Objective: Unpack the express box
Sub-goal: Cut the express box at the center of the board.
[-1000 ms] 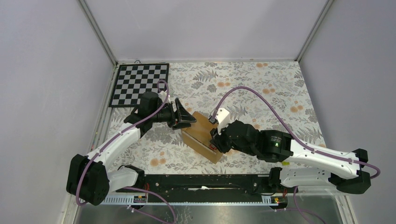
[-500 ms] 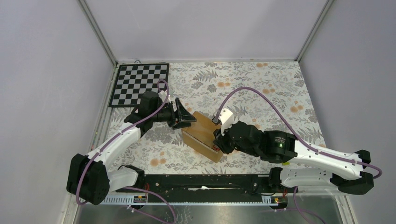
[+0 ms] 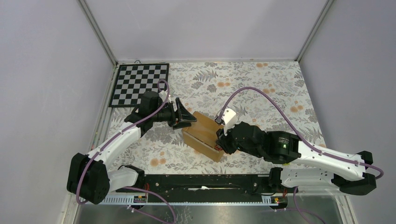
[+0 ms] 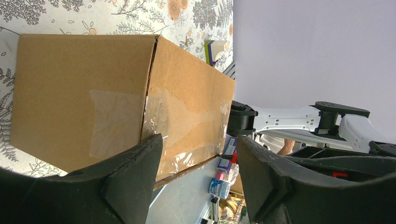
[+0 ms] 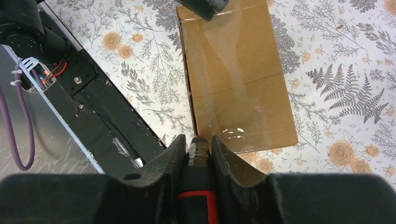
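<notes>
The express box (image 3: 201, 135) lies near the middle of the table (image 3: 280, 84), on the flowered cloth, turned at a slant so one end points far-left and the other near-right. Its flaps are shut and clear tape runs along the top seam and down the end face, so you cannot see what is inside.

At its far-left end you have the left gripper (image 3: 184, 119), fingers (image 4: 135, 172) spread wide with the taped end of the box showing between them. Whether the pads press on the cardboard cannot be told.

At the near-right end the right gripper (image 3: 223, 140) has its fingers drawn narrow around the cutter (image 5: 198, 186), black with a red band, its tip right at the box's near edge by the tape.

Around the box, a chessboard (image 3: 140, 84) lies at the far-left corner, well apart from it. A purple cable (image 3: 261, 93) arcs over the cloth to the right of the box. The black rail (image 3: 201, 179) runs along the near edge.
</notes>
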`<state>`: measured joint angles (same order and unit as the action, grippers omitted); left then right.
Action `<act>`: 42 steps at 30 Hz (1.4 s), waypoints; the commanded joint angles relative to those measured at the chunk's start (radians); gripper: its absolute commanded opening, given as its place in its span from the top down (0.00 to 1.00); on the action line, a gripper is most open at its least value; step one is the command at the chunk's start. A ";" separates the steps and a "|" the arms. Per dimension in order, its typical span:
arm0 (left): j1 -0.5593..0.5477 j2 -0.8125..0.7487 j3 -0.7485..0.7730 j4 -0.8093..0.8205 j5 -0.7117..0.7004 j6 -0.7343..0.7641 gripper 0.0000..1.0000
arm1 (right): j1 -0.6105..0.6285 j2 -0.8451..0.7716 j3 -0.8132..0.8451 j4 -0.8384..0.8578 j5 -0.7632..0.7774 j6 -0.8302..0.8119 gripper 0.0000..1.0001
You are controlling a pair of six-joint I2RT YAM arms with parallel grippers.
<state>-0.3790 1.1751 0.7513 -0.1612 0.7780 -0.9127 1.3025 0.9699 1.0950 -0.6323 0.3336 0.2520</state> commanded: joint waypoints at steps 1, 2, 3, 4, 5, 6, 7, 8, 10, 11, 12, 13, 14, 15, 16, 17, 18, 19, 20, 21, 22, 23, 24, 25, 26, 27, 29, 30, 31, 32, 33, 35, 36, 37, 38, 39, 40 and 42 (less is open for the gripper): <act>0.014 0.032 -0.001 -0.068 -0.146 0.071 0.32 | 0.015 -0.038 0.032 -0.100 0.009 0.019 1.00; 0.013 0.033 -0.003 -0.069 -0.147 0.073 0.32 | 0.015 -0.041 0.030 -0.102 0.007 0.021 1.00; 0.013 0.034 -0.003 -0.071 -0.149 0.073 0.32 | 0.016 -0.044 0.027 -0.104 0.007 0.023 1.00; 0.013 0.035 -0.004 -0.072 -0.149 0.075 0.32 | 0.017 -0.046 0.023 -0.106 0.004 0.025 1.00; 0.013 0.037 -0.004 -0.072 -0.150 0.076 0.32 | 0.017 -0.049 0.019 -0.107 0.001 0.026 1.00; 0.012 0.039 -0.005 -0.073 -0.151 0.077 0.32 | 0.017 -0.053 0.015 -0.108 0.000 0.028 1.00; 0.013 0.041 -0.006 -0.073 -0.152 0.077 0.32 | 0.018 -0.057 0.011 -0.110 -0.001 0.032 1.00; 0.013 0.041 -0.006 -0.073 -0.152 0.077 0.32 | 0.017 -0.061 0.008 -0.111 -0.001 0.034 1.00; 0.013 0.043 -0.006 -0.075 -0.154 0.077 0.32 | 0.019 -0.069 -0.001 -0.116 -0.001 0.041 1.00; 0.014 0.043 -0.006 -0.075 -0.155 0.077 0.32 | 0.020 -0.071 -0.007 -0.119 0.000 0.042 1.00; 0.013 0.044 -0.006 -0.075 -0.155 0.077 0.32 | 0.018 -0.074 -0.013 -0.118 0.000 0.046 1.00; 0.013 0.044 -0.004 -0.075 -0.156 0.077 0.32 | 0.018 -0.076 -0.020 -0.119 -0.001 0.049 1.00; 0.014 0.044 -0.004 -0.076 -0.156 0.077 0.32 | 0.019 -0.078 -0.027 -0.120 -0.002 0.051 1.00; 0.014 0.045 -0.004 -0.076 -0.157 0.077 0.32 | 0.020 -0.079 -0.034 -0.120 -0.002 0.053 1.00; 0.014 0.044 -0.004 -0.078 -0.157 0.077 0.32 | 0.020 -0.080 -0.038 -0.121 0.000 0.055 1.00; 0.014 0.044 -0.003 -0.077 -0.157 0.077 0.32 | 0.020 -0.083 -0.043 -0.122 0.004 0.058 1.00; 0.013 0.042 -0.002 -0.077 -0.155 0.075 0.32 | 0.020 -0.086 -0.046 -0.120 0.008 0.060 1.00; 0.012 0.040 -0.002 -0.078 -0.154 0.074 0.32 | 0.020 -0.088 -0.045 -0.119 0.013 0.061 1.00; 0.012 0.038 0.001 -0.078 -0.152 0.075 0.32 | 0.020 -0.090 -0.041 -0.115 0.017 0.062 1.00; 0.012 0.035 0.004 -0.078 -0.150 0.078 0.32 | 0.020 -0.094 -0.032 -0.111 0.025 0.065 1.00; 0.012 0.032 0.009 -0.079 -0.148 0.079 0.32 | 0.020 -0.096 -0.017 -0.106 0.032 0.065 1.00; 0.012 0.028 0.018 -0.082 -0.148 0.080 0.32 | 0.020 -0.098 0.006 -0.101 0.041 0.065 1.00; 0.012 0.024 0.026 -0.085 -0.146 0.084 0.32 | 0.020 -0.100 0.030 -0.096 0.055 0.065 1.00; 0.011 0.022 0.039 -0.088 -0.143 0.087 0.32 | 0.020 -0.099 0.062 -0.090 0.072 0.063 1.00; 0.011 0.017 0.053 -0.089 -0.141 0.089 0.32 | 0.020 -0.096 0.092 -0.088 0.095 0.059 1.00; 0.009 0.015 0.070 -0.091 -0.139 0.089 0.32 | 0.021 -0.091 0.128 -0.088 0.123 0.058 1.00; 0.004 0.012 0.111 -0.104 -0.147 0.095 0.31 | 0.020 -0.075 0.192 -0.098 0.194 0.057 1.00; 0.002 0.011 0.132 -0.112 -0.149 0.098 0.31 | 0.019 -0.067 0.221 -0.110 0.229 0.062 1.00; 0.001 0.010 0.151 -0.113 -0.150 0.097 0.30 | 0.020 -0.059 0.243 -0.126 0.275 0.068 1.00; 0.000 0.010 0.172 -0.118 -0.151 0.098 0.30 | 0.020 -0.053 0.256 -0.139 0.293 0.071 1.00; -0.001 0.013 0.191 -0.123 -0.149 0.101 0.30 | 0.020 -0.048 0.260 -0.145 0.303 0.072 1.00; -0.002 0.023 0.225 -0.137 -0.153 0.112 0.29 | 0.020 -0.049 0.245 -0.142 0.306 0.073 1.00; -0.003 0.029 0.232 -0.138 -0.153 0.113 0.29 | 0.020 -0.048 0.227 -0.140 0.304 0.078 1.00; -0.004 0.034 0.237 -0.138 -0.151 0.113 0.29 | 0.021 -0.051 0.215 -0.138 0.303 0.088 1.00; -0.007 0.039 0.240 -0.136 -0.149 0.113 0.29 | 0.020 -0.054 0.201 -0.138 0.300 0.101 1.00; -0.011 0.042 0.242 -0.136 -0.148 0.113 0.29 | 0.020 -0.061 0.187 -0.137 0.299 0.111 1.00; -0.019 0.043 0.246 -0.136 -0.150 0.114 0.29 | 0.020 -0.069 0.173 -0.136 0.298 0.120 1.00; -0.033 0.042 0.253 -0.132 -0.154 0.108 0.29 | 0.020 -0.085 0.147 -0.128 0.283 0.136 1.00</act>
<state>-0.3885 1.2118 0.9604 -0.3008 0.6453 -0.8200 1.3148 0.9066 1.2800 -0.7757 0.5842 0.3412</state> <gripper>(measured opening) 0.702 0.308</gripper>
